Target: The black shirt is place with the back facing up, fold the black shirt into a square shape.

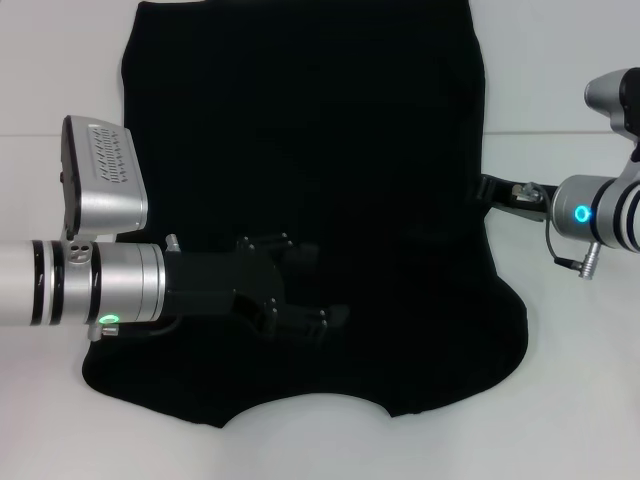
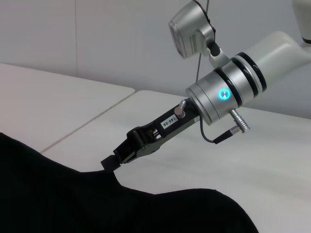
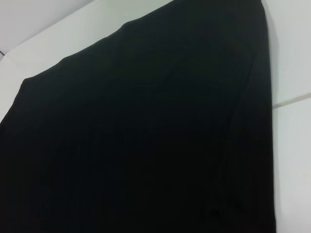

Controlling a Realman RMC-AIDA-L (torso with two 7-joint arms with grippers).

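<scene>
Head view gives us the black shirt (image 1: 320,160) spread across the white table (image 1: 580,420), already narrowed at the sides, we judge, with the crosswise folds into a square not yet made. Our left gripper (image 1: 318,285) hovers over the cloth's near middle, fingers spread and empty. Our right gripper (image 2: 112,162) meets the shirt's right edge, apparently clamped on the fabric there.

Head view looks straight down; both wrist views skim low, close over the same black shirt (image 1: 300,150).
</scene>
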